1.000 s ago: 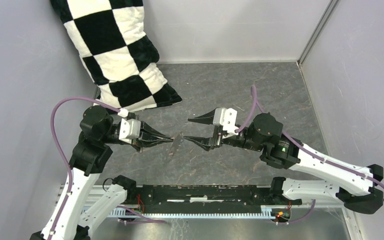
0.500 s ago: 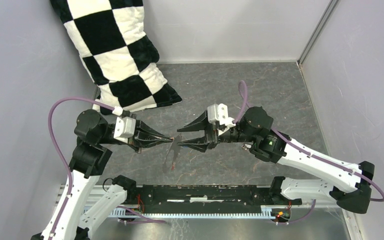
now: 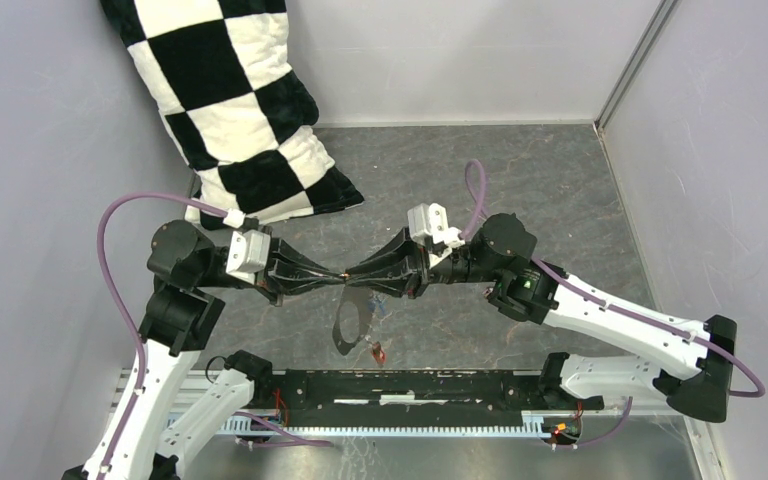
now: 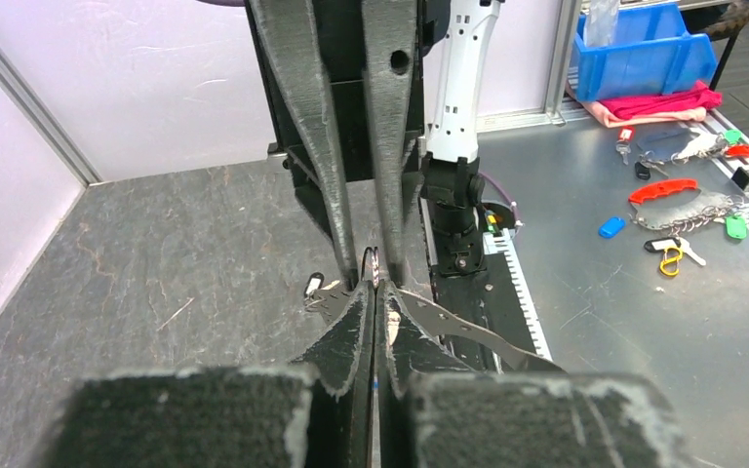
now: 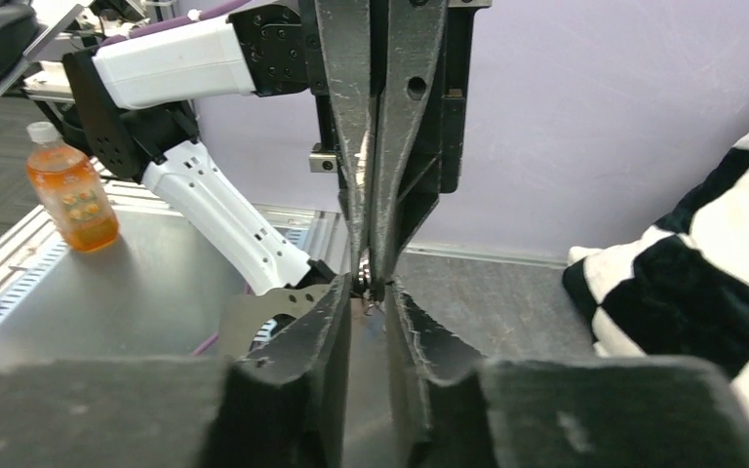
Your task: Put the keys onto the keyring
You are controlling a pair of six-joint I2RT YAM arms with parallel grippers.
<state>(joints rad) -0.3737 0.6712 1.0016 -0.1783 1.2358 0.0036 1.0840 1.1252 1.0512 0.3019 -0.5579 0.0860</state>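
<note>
above the middle of the grey table (image 3: pixel 520 180), the two arms meet tip to tip, the left gripper (image 3: pixel 338 277) reaching in from the left and the right gripper (image 3: pixel 356 279) from the right. the left gripper's fingers (image 4: pixel 356 322) are pressed together on the top of the keyring (image 4: pixel 449 327), with only a thin dark line between them in its own wrist view. the right gripper's fingers (image 5: pixel 336 312) are drawn in to a narrow slit and pinch the same top stretch of the ring, just beside the left tips; in the left wrist view a short loop of wire shows between them.

the keyring hangs below that meeting point, clear of the table, as a thin grey hoop that tilts down and toward the arm bases. a red key (image 3: pixel 378 352) dangles at its lowest part. in the left wrist view a small key with a white tag (image 4: pixel 314 286) sits just left of the fingertips, close to the ring; whether it is threaded on cannot be told.

a black and white chequered pillow (image 3: pixel 230 100) leans in the far left corner, well apart from the grippers.
</note>
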